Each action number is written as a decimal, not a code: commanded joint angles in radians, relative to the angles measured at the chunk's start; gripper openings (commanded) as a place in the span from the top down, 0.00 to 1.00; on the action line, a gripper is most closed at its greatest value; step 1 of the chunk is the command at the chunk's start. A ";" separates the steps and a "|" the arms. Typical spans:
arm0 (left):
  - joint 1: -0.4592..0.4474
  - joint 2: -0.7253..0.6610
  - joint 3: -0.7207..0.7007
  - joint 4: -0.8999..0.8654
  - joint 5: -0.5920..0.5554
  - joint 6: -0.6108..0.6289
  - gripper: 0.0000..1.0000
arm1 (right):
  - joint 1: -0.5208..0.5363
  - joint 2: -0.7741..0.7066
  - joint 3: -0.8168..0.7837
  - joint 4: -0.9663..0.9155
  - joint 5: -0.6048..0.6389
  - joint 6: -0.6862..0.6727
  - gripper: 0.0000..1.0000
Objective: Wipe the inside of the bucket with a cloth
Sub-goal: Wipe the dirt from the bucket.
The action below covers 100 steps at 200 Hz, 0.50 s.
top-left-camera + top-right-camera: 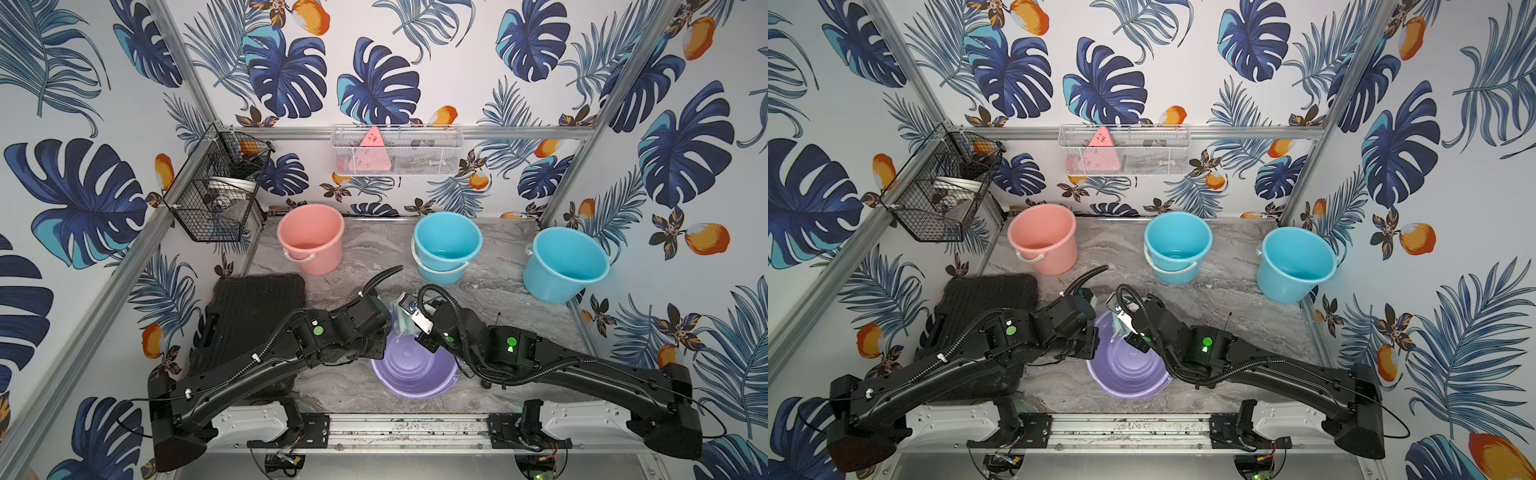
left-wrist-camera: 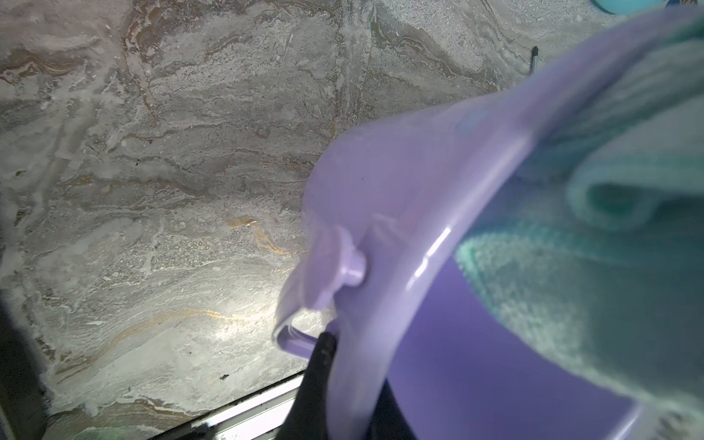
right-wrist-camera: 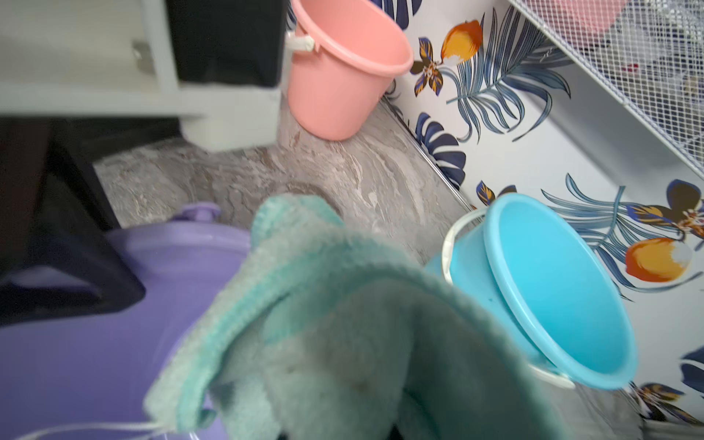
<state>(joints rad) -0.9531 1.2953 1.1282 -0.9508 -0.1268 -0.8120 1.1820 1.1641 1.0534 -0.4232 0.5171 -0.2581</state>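
Note:
The purple bucket [image 1: 411,370] [image 1: 1125,370] stands at the front centre of the table, its mouth facing up. My left gripper [image 2: 354,373] [image 1: 384,343] is shut on the bucket's rim [image 2: 419,274] at its left side, close to the handle pivot [image 2: 352,270]. The mint cloth [image 1: 401,322] [image 3: 343,324] [image 2: 594,289] hangs bunched over the far rim and into the bucket. My right gripper [image 3: 339,434] [image 1: 407,328] is shut on the cloth, and the folds hide its fingers.
A pink bucket [image 1: 309,239] and two blue buckets [image 1: 446,245] stand along the back. A black case [image 1: 253,316] lies at the left under my left arm. Wire baskets [image 1: 216,187] [image 1: 397,151] hang on the walls.

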 commanded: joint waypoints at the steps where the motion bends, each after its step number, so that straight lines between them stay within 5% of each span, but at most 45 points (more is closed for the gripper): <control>1: 0.001 -0.004 0.004 0.021 0.006 0.008 1.00 | -0.002 -0.009 0.051 -0.293 0.050 -0.004 1.00; 51: 0.001 0.002 0.005 0.014 -0.004 0.011 1.00 | -0.002 0.032 0.183 -0.706 -0.092 0.085 1.00; 100: 0.001 -0.002 0.008 0.004 -0.012 0.013 1.00 | -0.002 0.066 0.216 -0.874 -0.409 0.130 1.00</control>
<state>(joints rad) -0.9539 1.2976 1.1282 -0.9642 -0.1257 -0.7937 1.1816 1.2236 1.2644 -1.1065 0.2970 -0.1665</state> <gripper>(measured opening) 0.139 0.113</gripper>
